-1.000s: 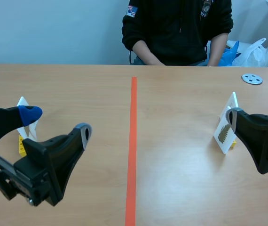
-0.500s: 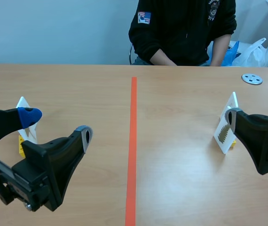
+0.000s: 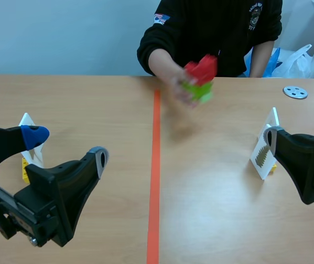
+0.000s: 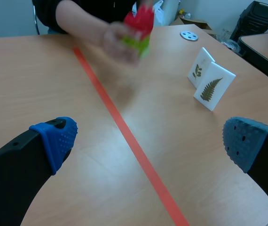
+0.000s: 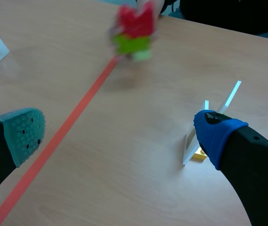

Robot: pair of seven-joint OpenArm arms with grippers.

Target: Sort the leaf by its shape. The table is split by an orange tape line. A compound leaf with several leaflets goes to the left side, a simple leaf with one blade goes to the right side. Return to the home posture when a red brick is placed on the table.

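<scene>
I see both arms low, 1 per side: left tool and right tool each spread wide, gripping nothing.

Light wooden table. Near its far right corner, lying flat: small round grey disc with holes. Beyond the far edge: seated person in a black top, flag patch on one sleeve. Beside the person: white plastic bag, blue bag. Behind: pale blue wall.
</scene>
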